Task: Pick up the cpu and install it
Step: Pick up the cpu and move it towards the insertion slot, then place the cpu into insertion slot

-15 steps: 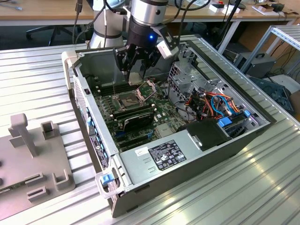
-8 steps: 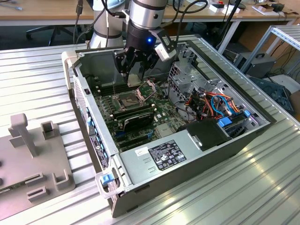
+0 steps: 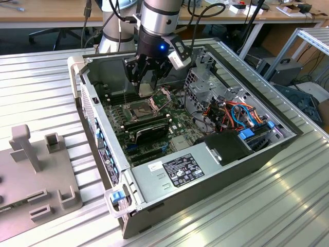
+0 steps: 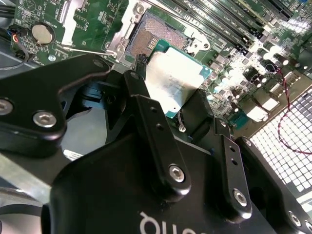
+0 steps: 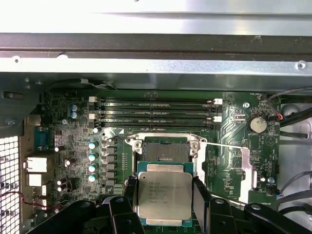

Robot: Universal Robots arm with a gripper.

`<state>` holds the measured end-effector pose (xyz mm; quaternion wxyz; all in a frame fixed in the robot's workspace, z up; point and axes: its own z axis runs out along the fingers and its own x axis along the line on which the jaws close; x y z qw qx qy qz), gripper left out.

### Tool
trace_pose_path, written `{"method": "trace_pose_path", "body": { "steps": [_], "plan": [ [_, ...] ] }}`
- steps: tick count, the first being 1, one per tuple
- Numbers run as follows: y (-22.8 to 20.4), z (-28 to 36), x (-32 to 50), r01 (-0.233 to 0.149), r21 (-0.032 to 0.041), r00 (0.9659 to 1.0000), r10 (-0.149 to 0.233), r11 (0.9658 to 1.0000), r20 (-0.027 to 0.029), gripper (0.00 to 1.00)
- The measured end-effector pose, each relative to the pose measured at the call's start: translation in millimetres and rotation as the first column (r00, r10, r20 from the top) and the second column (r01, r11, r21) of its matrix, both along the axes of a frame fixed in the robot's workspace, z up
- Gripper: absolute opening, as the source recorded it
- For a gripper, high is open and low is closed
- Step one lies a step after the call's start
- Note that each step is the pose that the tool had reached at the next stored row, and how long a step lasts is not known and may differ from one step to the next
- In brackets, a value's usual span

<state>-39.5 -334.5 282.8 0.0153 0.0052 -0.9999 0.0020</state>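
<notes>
Just off the open dark square socket (image 5: 165, 151): thin silvery-grey square cpu (image 5: 164, 190), pinched in black claw (image 5: 165, 201), edges parallel.

A silver-grey arm (image 3: 157, 18), hung with black cables (image 3: 204, 11) and lit by a blue light (image 3: 162, 48), is ended by a black pincer (image 3: 147, 82) whose jointed links are fastened with silver screws (image 4: 44, 118) and marked with white lettering (image 4: 161, 225).
</notes>
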Motion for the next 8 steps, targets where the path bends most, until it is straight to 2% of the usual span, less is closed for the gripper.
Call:
{"method": "trace_pose_path", "body": {
  "steps": [8],
  "plan": [
    [0.0,-1.2,0.0,0.000,0.0002,1.0000,0.000,1.0000,0.0001,0.55]
  ]
}}
